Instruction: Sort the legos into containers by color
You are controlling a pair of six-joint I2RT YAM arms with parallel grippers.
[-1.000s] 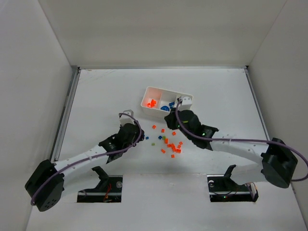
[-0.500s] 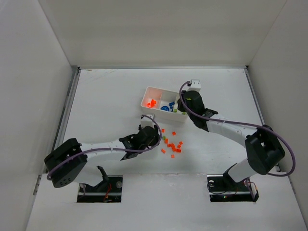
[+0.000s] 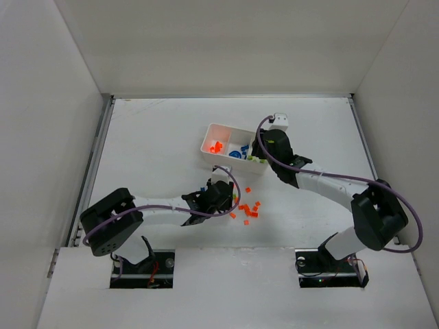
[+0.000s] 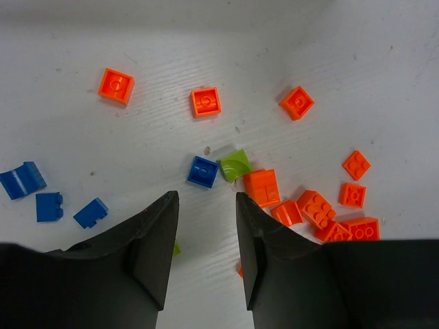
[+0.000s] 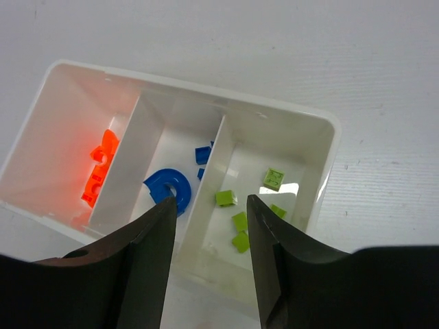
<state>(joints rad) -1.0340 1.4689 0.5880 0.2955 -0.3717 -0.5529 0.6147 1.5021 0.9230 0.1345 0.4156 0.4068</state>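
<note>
Wrist views alone: left pincer (image 4: 204,205) agape, empty, over loose legos (image 4: 205,102); right pincer (image 5: 209,205) agape, empty, over tray (image 5: 329,147).

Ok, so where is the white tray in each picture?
Top view: the white tray sits near the middle of the picture, just beyond the loose legos.
Left wrist view: the tray is not in it; only loose legos show.
Right wrist view: the tray fills the middle, with all three compartments showing.
Shared landmark: the blue curved piece in the middle compartment, seen in the top and right wrist views.
</note>
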